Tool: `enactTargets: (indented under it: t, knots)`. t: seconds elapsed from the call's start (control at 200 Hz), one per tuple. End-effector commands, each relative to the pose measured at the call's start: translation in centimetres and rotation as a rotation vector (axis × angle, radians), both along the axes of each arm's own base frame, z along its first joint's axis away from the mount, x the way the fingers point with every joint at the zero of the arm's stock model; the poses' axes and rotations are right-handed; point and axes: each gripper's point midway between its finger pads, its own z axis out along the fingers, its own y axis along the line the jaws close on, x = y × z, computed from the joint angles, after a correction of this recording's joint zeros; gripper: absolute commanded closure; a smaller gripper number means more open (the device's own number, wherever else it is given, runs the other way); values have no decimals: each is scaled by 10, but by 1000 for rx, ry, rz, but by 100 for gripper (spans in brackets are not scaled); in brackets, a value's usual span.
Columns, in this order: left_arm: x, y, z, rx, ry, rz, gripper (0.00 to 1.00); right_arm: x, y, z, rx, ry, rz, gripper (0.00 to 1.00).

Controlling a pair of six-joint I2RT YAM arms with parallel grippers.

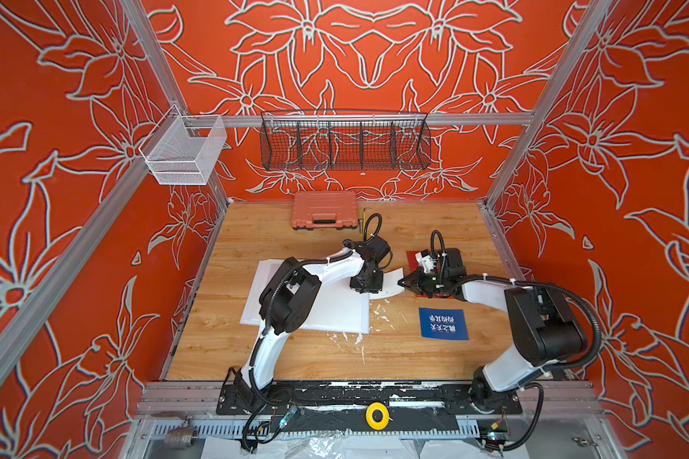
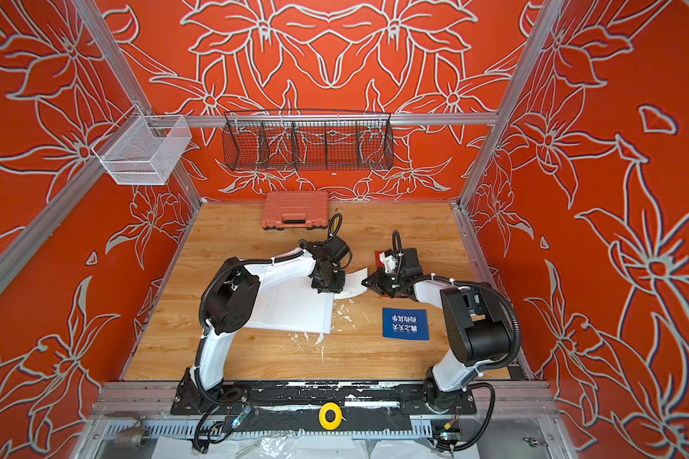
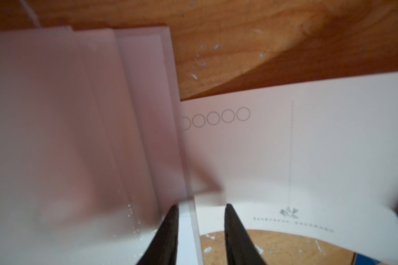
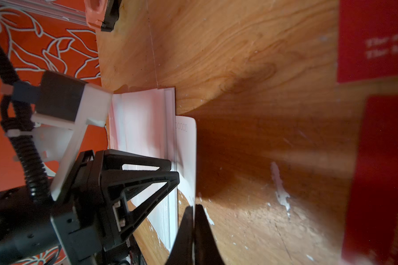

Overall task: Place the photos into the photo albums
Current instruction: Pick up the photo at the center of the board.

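End effector (image 1: 401, 283), right arm (image 1: 488, 292), level, pinching white photo (image 1: 390, 280).

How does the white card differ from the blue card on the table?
The white card is bowed, pinched by the right gripper with its far end at the album edge; the blue card lies flat on the table, untouched. The white card shows printed circles; the blue card shows white characters. Both are rectangular cards.
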Motion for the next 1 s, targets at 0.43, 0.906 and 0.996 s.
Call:
enactTargets:
  t: [0.43,0.906,0.996]
  knots:
    - [4,16,99,-129,-108,31,51,-17,-41,61,-257,-138,-82,100]
    - [-33,181,119,-45,-179,332,49,-44,40,102,-47,-192,14,100]
    - [-41,210,118,-44,-182,398,48,-39,61,101,-13,-185,31,100]
